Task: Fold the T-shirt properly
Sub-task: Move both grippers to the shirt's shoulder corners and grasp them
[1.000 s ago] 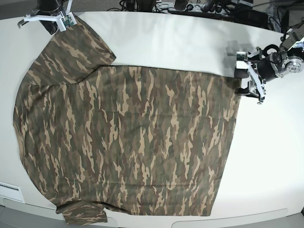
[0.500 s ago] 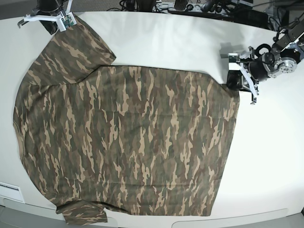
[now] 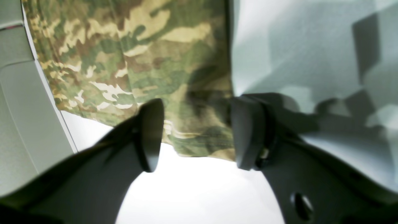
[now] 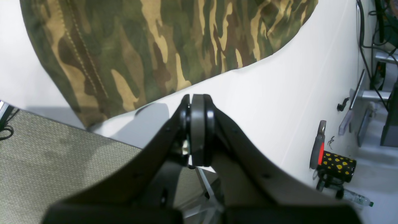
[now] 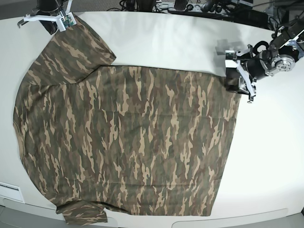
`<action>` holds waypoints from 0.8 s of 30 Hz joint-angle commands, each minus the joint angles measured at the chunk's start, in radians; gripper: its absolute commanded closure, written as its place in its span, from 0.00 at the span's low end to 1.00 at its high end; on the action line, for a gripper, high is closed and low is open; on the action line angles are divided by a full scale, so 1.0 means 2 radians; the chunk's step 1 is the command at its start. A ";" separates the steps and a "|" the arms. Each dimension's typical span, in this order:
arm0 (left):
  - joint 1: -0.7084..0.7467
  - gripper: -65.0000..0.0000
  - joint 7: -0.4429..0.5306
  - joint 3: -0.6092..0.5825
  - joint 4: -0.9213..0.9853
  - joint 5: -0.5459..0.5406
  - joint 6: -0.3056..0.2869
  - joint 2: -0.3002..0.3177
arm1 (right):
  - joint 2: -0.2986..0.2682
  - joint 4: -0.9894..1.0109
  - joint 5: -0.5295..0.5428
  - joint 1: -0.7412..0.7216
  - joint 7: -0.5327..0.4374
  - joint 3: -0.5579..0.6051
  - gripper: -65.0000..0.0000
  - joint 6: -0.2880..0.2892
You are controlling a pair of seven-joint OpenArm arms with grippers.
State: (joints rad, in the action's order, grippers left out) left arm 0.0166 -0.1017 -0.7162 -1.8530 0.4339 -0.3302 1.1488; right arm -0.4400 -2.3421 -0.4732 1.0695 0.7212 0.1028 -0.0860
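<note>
The camouflage T-shirt (image 5: 123, 137) lies spread flat on the white table (image 5: 166, 42), with one sleeve at the top left and one at the bottom left. My left gripper (image 5: 236, 76) is at the shirt's upper right corner. In the left wrist view the gripper (image 3: 199, 137) is open, and the T-shirt's (image 3: 140, 56) hem corner lies between its dark fingers (image 3: 150, 133). My right gripper (image 5: 47, 19) sits by the top left sleeve. In the right wrist view it (image 4: 199, 130) is shut with nothing between its pads, just off the T-shirt's (image 4: 155, 46) sleeve edge.
Beyond the table's edge the right wrist view shows carpet (image 4: 46, 161), a black mug with yellow spots (image 4: 337, 165), a red-handled tool (image 4: 318, 149) and a plastic bottle (image 4: 354, 197). Cables and equipment (image 5: 190, 7) line the far side of the table.
My left gripper has moved left and slightly away from the camera, onto the shirt's upper right corner. The right arm and the shirt have not moved.
</note>
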 commanded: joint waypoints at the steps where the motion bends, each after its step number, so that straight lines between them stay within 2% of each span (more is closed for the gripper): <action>1: 0.001 0.41 -0.003 -0.002 -0.002 -0.001 -0.018 0.009 | -0.003 -0.007 -0.007 0.007 -0.007 -0.002 1.00 -0.006; 6: 0.001 0.41 -0.002 -0.002 0.002 -0.001 -0.018 0.009 | -0.003 -0.007 -0.007 0.007 -0.009 -0.002 1.00 -0.006; 8: 0.002 0.41 -0.005 -0.002 0.005 -0.009 -0.028 0.011 | -0.003 -0.007 -0.007 0.007 -0.010 -0.002 1.00 -0.006; 10: 0.002 0.41 -0.006 -0.002 0.005 -0.025 -0.054 0.019 | -0.003 -0.007 -0.007 0.007 -0.011 -0.002 1.00 -0.006; 18: 0.004 0.41 -0.003 -0.002 0.005 -0.023 -0.063 0.070 | -0.003 -0.007 -0.006 0.007 -0.011 -0.002 1.00 -0.006; 21: 0.006 0.41 0.013 -0.002 0.005 -0.023 -0.063 0.075 | -0.003 -0.007 -0.006 0.007 -0.013 -0.002 1.00 -0.006; 24: 0.014 0.41 0.053 -0.002 0.005 -0.005 -0.063 0.065 | -0.003 -0.007 -0.007 0.007 -0.016 -0.002 1.00 -0.006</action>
State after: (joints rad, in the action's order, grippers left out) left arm 0.0360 -0.0090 -0.7158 -1.8404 0.4320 -0.4278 1.2716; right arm -0.4400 -2.3421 -0.4732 1.0695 0.7055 0.1028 -0.0860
